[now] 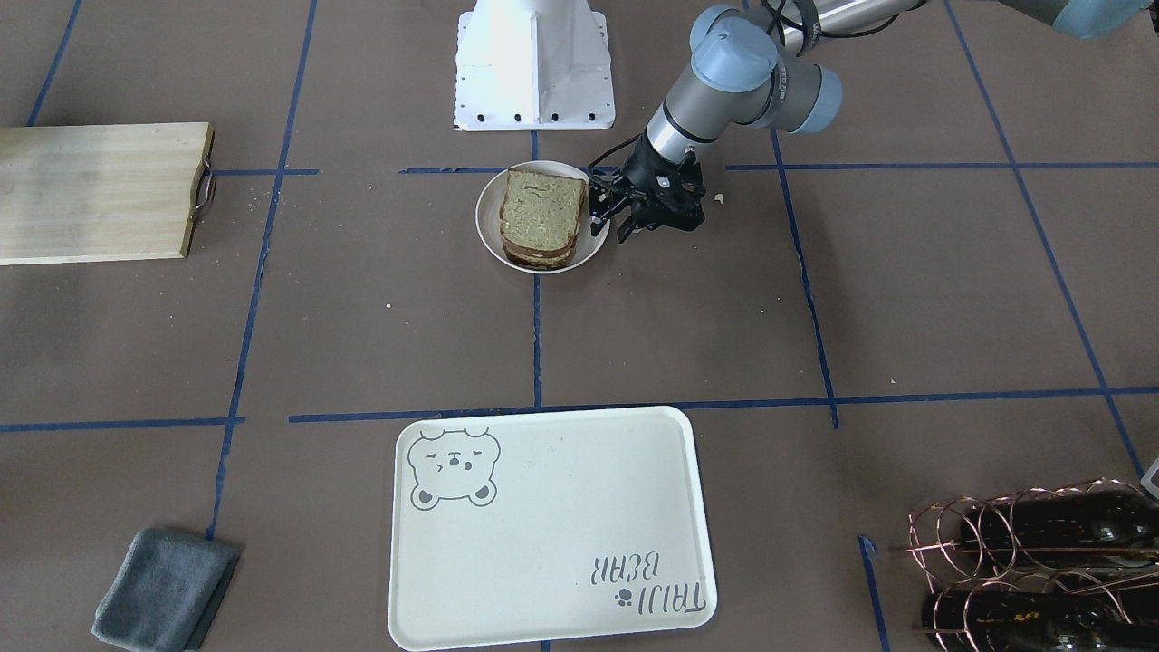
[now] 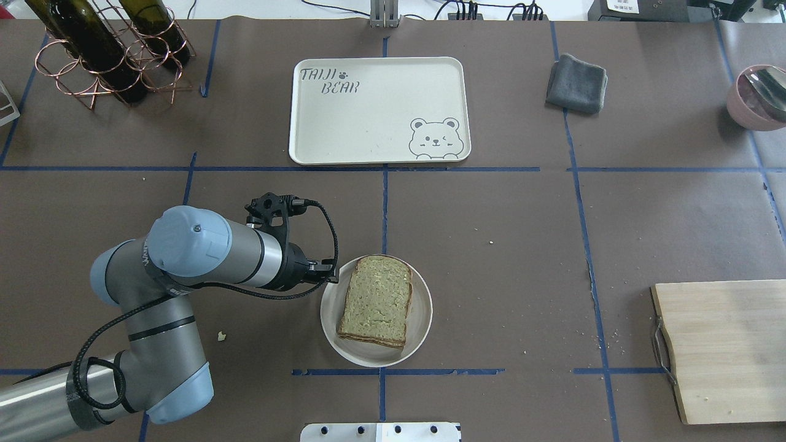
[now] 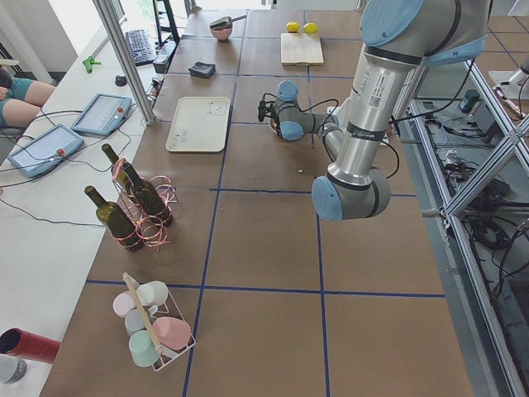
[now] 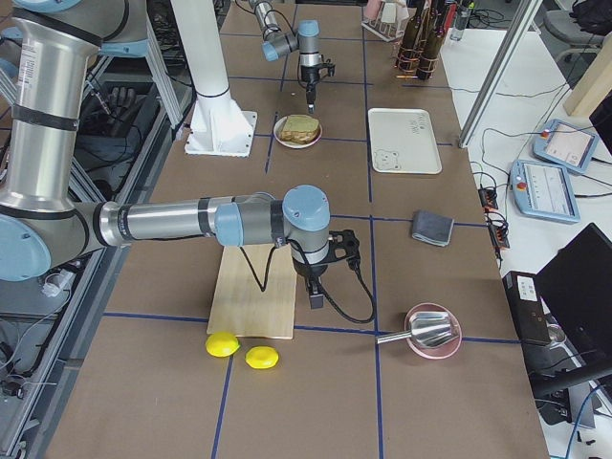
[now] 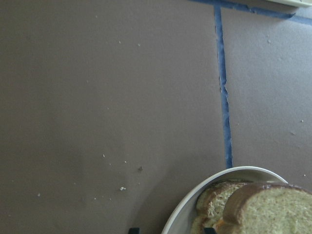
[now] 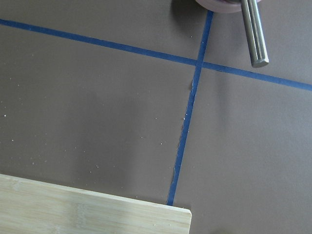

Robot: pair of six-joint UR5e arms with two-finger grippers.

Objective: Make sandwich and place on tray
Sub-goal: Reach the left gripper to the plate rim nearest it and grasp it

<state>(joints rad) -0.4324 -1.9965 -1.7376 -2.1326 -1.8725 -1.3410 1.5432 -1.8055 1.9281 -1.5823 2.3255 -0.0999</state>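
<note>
Brown surface (image 2: pixel 491 215): assembled sandwich (image 2: pixel 376 299) sits in bowl (image 2: pixel 422 319), tray (image 2: pixel 374 110) well apart. Left hand (image 1: pixel 616 222), partly open and closing, at bowl rim; next likely grasp sandwich, carry to tray. Right hand (image 4: pixel 316 298): open, empty.

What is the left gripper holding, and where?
Nothing yet. The left gripper is partly open and closing, jaws straddling the bowl rim beside the sandwich.
</note>
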